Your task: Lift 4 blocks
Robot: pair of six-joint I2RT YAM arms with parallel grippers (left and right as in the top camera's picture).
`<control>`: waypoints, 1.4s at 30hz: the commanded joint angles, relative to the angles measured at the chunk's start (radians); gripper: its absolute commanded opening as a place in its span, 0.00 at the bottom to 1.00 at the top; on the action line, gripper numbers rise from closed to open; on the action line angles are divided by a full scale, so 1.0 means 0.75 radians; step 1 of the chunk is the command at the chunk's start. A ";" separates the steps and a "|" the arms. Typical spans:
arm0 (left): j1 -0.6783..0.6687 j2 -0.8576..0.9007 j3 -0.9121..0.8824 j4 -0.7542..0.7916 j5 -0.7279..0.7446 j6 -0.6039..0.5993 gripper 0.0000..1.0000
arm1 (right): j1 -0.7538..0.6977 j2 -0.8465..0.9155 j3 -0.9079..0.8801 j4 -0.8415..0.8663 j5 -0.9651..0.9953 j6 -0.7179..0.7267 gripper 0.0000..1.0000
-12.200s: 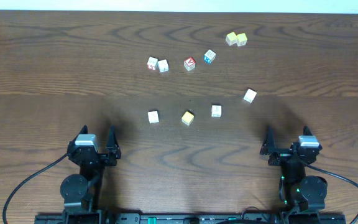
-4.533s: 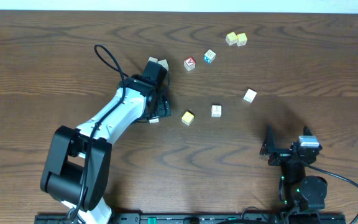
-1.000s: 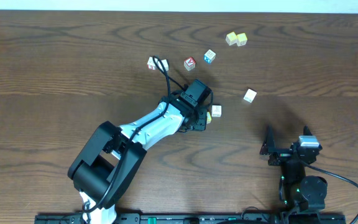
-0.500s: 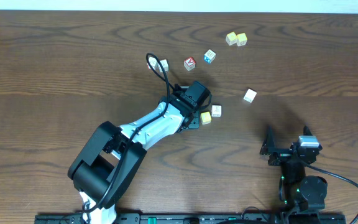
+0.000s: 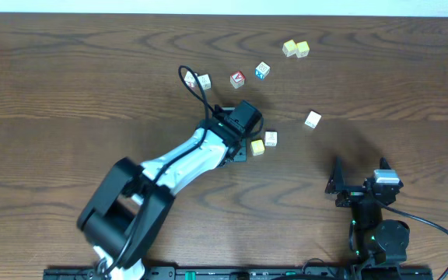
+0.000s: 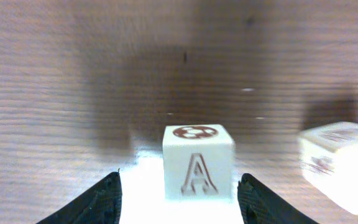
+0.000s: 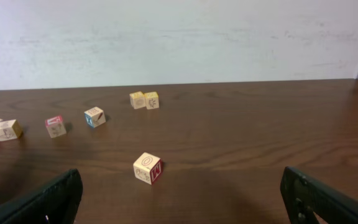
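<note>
My left gripper (image 5: 249, 145) stands open around a whitish block that rests on the table. In the left wrist view this block (image 6: 198, 162) shows a letter A and stands between my fingertips (image 6: 112, 186), touching neither. A yellow-topped block sits right beside it, showing at the right (image 6: 339, 169) in the left wrist view. Another whitish block (image 5: 313, 119) lies alone further right, with an O on top and a red M side (image 7: 147, 168). My right gripper (image 5: 358, 171) is parked open near the front edge, nothing between its fingers (image 7: 59, 194).
A red-faced cube (image 5: 237, 79), a blue-faced cube (image 5: 262, 71) and a pale yellow-green pair (image 5: 295, 49) lie at the back. Two more pale cubes (image 5: 202, 81) sit back left, partly under the left arm's cable. The left arm (image 5: 177, 159) crosses the table's middle.
My left gripper has opened and let go of the whitish block, which now rests on the table beside the yellow-topped one. The right arm has not moved.
</note>
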 commanded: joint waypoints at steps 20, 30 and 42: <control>0.618 -0.814 0.022 -0.678 -0.046 -0.052 0.86 | -0.015 -0.007 -0.001 -0.006 0.008 -0.016 0.99; 0.680 -0.802 0.022 -0.691 -0.046 -0.052 0.87 | -0.015 -0.007 -0.001 -0.006 0.008 -0.016 0.99; 0.680 -0.802 0.022 -0.691 -0.046 -0.051 0.87 | -0.015 -0.007 -0.001 -0.006 0.008 -0.016 0.99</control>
